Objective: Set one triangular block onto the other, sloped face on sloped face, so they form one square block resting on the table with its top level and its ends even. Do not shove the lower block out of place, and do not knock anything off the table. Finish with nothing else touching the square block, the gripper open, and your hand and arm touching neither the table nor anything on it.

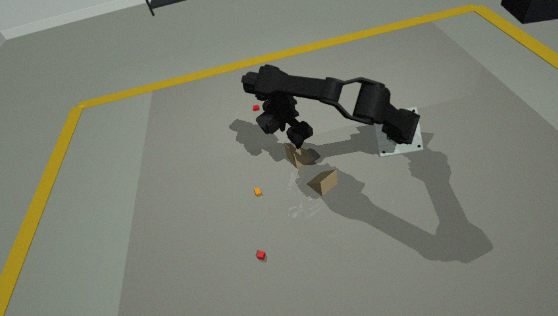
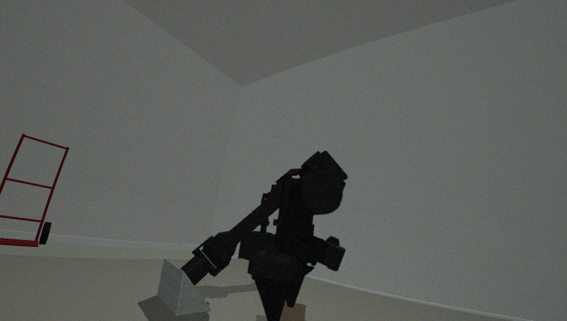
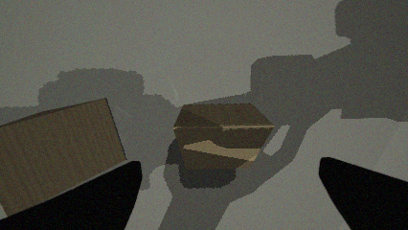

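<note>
Tan wood-grain blocks (image 1: 323,182); black claw (image 1: 285,128); yellow border stripe (image 1: 43,180).

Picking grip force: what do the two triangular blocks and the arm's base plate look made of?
Both triangular blocks look like unfinished wood: tan and matte, with faint grain lines on the faces in the wrist view. The base plate looks like brushed metal: pale grey, with dark bolt dots at its corners. Neither look is conclusive.

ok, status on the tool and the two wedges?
Tool open, empty, low over the near wedge. Second wedge lies apart on the table, nothing stacked yet. Orange cube and red cubes well off to the side.
</note>
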`<state>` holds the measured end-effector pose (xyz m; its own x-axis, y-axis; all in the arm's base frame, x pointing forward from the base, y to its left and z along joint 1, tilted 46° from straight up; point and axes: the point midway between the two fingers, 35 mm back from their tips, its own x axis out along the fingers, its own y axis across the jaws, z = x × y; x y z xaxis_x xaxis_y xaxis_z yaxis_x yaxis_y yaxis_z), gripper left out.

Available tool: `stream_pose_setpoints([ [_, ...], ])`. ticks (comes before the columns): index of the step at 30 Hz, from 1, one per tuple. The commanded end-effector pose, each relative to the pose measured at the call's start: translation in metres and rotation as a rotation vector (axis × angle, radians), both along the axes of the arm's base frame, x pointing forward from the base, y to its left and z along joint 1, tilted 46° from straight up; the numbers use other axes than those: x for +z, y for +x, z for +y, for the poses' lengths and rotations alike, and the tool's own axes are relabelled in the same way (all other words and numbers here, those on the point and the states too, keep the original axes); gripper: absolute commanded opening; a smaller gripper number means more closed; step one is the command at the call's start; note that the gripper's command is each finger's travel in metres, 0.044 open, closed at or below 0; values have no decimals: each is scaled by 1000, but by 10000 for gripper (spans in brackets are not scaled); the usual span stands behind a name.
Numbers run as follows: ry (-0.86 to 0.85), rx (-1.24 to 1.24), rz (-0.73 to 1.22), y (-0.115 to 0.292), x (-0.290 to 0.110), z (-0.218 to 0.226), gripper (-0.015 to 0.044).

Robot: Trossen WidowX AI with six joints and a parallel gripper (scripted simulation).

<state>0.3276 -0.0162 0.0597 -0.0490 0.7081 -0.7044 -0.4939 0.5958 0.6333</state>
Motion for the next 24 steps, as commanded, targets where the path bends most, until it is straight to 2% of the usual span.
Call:
stream_pose_setpoints([
  [1,6,-1,10,-1,-7,6,440],
  [24,6,-2,9,-4,-35,32,440],
])
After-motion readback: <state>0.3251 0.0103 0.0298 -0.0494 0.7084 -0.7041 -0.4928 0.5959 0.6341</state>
